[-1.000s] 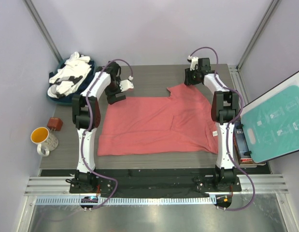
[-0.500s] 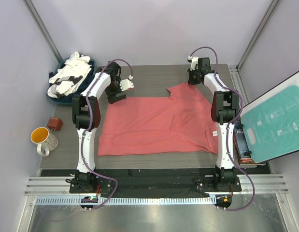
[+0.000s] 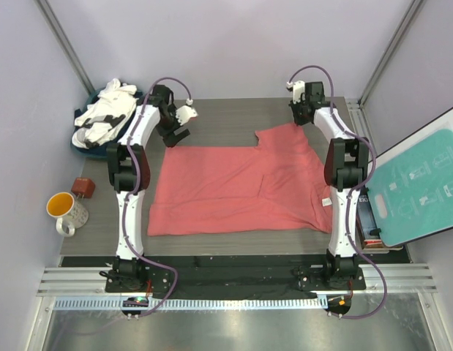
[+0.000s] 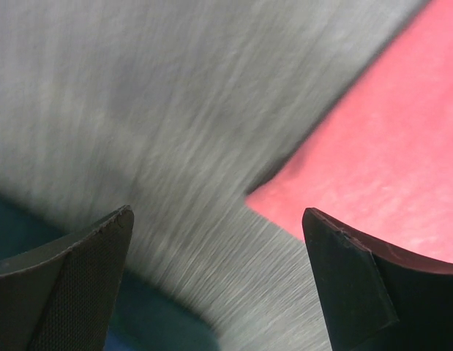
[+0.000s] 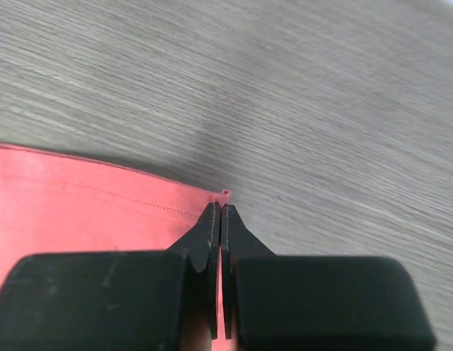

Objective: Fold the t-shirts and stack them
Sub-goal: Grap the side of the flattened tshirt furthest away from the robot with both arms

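Your right tool is pinched tight on the far right corner of the coral-red t-shirt, with a sliver of red cloth poking out past the fingertips and a stitched hem running off to the left across the grey wood-grain bench.

From above, that tool sits at the shirt's far right edge. The coral-red t-shirt lies spread mostly flat across the middle of the bench, between the two arms.

Your left tool hangs at the shirt's far left corner. In its own wrist view the left tool stands wide, gripping nothing, and the red corner lies on the bench between the spread fingers, nearer the right one.

Off the bench's far left corner you can see the white and black t-shirts heaped in a dark blue basket. An orange-lined mug stands on the bench at its left edge, well apart from the red shirt. A teal board leans at the right.
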Controlling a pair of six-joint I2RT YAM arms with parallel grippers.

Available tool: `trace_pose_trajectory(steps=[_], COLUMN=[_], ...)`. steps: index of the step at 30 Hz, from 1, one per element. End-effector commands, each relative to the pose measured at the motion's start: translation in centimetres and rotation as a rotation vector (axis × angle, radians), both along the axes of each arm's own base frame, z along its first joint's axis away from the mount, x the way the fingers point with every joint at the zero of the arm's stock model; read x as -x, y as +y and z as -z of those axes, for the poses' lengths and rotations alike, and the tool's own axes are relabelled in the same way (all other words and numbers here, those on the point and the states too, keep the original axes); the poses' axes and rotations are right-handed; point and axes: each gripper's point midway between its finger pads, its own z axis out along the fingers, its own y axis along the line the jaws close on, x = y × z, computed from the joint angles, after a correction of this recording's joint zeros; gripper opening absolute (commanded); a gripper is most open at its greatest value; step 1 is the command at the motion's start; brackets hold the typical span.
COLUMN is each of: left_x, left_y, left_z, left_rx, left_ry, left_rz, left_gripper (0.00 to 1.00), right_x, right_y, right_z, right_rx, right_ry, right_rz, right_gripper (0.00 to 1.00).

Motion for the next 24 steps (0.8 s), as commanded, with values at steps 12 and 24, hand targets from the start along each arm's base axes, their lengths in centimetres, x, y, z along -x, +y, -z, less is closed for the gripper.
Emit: trace_pose_trajectory(steps=[12,24], left_x=[3.9,4.5], left_y=[-1.4,0.5], left_z=[3.0,3.6], left_rx=[0.136,0.114], left_ry=[0.208,0.230], left_rz=[0.276,0.357], left_gripper=[0.88,0.75], right_x=[2.2,2.9], right_y=[-0.2,1.2], right_z=[-9.7,-11.1], right_rx=[0.093,0.122], right_ry=[-0.153,-0.178], right_rz=[-0.037,-0.077], right_gripper=[0.01,0.01])
